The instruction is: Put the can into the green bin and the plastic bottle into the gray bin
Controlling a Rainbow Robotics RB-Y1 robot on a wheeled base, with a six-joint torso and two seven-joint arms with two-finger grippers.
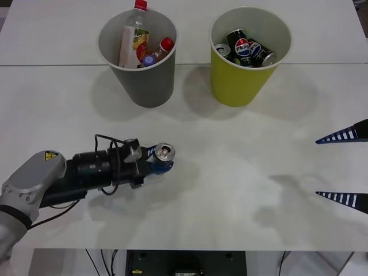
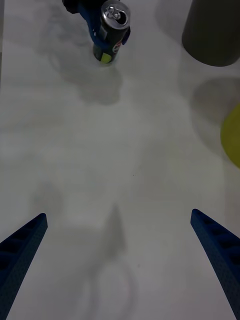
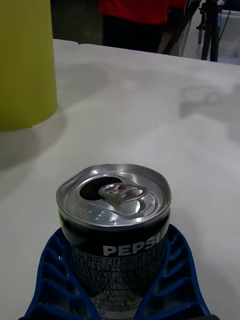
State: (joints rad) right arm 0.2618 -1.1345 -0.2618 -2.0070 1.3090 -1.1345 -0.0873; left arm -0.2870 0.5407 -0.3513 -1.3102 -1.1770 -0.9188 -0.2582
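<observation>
Blue left gripper fingers clamp one upright can on the bench. Gray bin holds three bottles, green bin three cans. Right gripper gapes wide, holding nothing.

Table: white, matte, soft shadows; seam crossing the far part.
Below near edge: dark unit, cables.
Beyond table: dark stand.
</observation>
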